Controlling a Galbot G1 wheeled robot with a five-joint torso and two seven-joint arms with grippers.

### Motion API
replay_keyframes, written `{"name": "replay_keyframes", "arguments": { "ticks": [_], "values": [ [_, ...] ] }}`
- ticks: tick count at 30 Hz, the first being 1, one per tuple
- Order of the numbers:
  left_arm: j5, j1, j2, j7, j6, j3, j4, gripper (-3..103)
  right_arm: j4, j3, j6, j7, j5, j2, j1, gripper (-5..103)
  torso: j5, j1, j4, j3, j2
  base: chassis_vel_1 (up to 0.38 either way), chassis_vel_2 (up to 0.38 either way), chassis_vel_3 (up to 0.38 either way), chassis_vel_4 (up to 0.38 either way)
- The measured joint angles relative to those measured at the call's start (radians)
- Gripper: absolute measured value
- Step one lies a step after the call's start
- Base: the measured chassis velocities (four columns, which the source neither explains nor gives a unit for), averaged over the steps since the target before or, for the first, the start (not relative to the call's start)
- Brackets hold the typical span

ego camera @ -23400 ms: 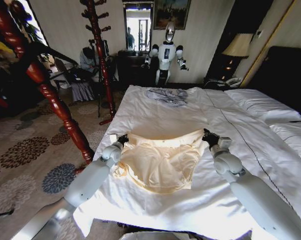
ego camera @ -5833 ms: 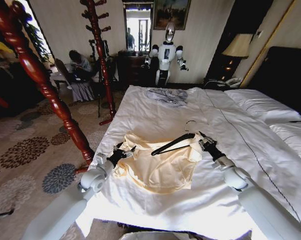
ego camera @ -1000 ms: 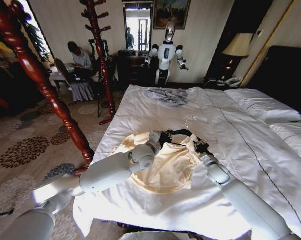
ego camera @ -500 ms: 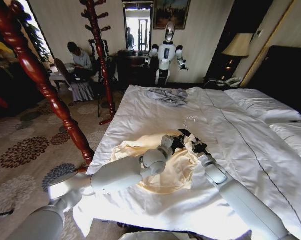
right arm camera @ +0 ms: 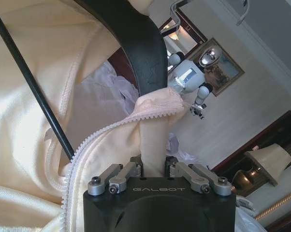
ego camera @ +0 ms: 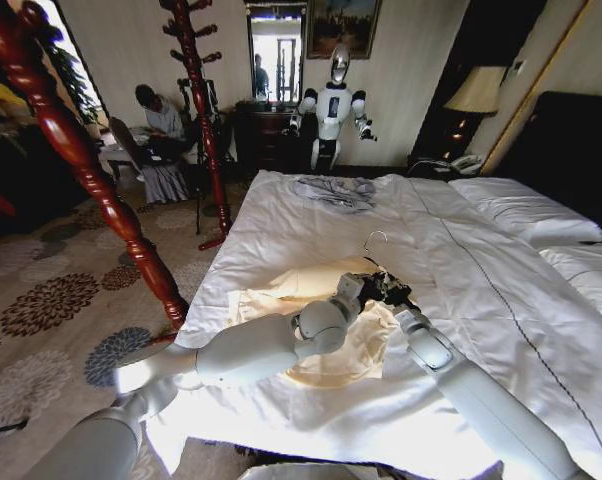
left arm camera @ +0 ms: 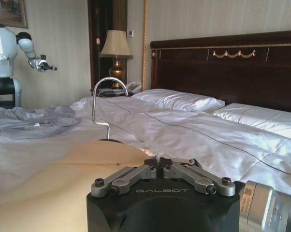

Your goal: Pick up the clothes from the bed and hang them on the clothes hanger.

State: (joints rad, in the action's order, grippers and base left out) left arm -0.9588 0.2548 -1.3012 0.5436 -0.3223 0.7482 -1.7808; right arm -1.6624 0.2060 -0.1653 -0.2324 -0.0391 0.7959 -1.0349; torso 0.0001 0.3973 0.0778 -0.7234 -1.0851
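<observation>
The cream-yellow clothes (ego camera: pixel 281 300) lie spread on the white bed (ego camera: pixel 311 230). The black clothes hanger (right arm camera: pixel 136 43) sits in the shirt's upper part, and its silver hook (ego camera: pixel 372 240) sticks up toward the far end of the bed. My left arm reaches across the shirt. Its left gripper (ego camera: pixel 366 285) is shut, with taut cream fabric (left arm camera: pixel 63 164) running up to its fingertips just short of the hook (left arm camera: pixel 99 96). Right beside it, my right gripper (ego camera: pixel 393 296) is shut on a fold of the shirt (right arm camera: pixel 152 145) by the zip, under the hanger's black arm.
A grey garment (ego camera: pixel 333 190) lies at the far end of the bed. White pillows (ego camera: pixel 526 210) and a dark headboard (ego camera: pixel 571 150) are on the right. Two red-brown wooden coat stands (ego camera: pixel 71 140) rise on the left. Another robot (ego camera: pixel 333 105) stands by the far wall.
My left arm has swung further right across the shirt, drawing cream fabric toward the hanger's hook. The right gripper has moved down and now holds the shirt.
</observation>
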Motion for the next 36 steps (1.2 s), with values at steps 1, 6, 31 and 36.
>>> {"name": "replay_keyframes", "arguments": {
  "ticks": [1,6,31,36],
  "values": [
    [0.0,0.0,0.0,0.0,0.0,0.0,0.0,1,0.0,0.0,0.0,0.0,0.0,0.0,0.0,20,0.0,0.0,0.0,0.0,0.0,0.0,0.0,0.0,0.0],
    [-0.004,0.021,0.025,-0.012,-0.024,-0.001,-0.037,4,-0.006,0.009,0.012,0.004,-0.009,-0.002,-0.012,20,-0.0001,0.0,0.0,0.0,0.0,0.0,0.0,0.0,0.0],
    [-0.079,0.049,0.288,-0.102,-0.013,-0.177,-0.221,98,-0.011,0.041,0.088,0.0,-0.062,0.003,-0.046,20,-0.0003,0.0,0.0,0.0,0.0,0.0,0.0,0.0,0.0],
    [-0.096,0.05,0.354,-0.202,-0.002,-0.227,-0.199,100,-0.011,0.042,0.101,-0.002,-0.067,0.0,-0.043,20,-0.0004,0.0,0.0001,0.0,0.0,0.0,0.0,0.0,0.0]
  ]
}}
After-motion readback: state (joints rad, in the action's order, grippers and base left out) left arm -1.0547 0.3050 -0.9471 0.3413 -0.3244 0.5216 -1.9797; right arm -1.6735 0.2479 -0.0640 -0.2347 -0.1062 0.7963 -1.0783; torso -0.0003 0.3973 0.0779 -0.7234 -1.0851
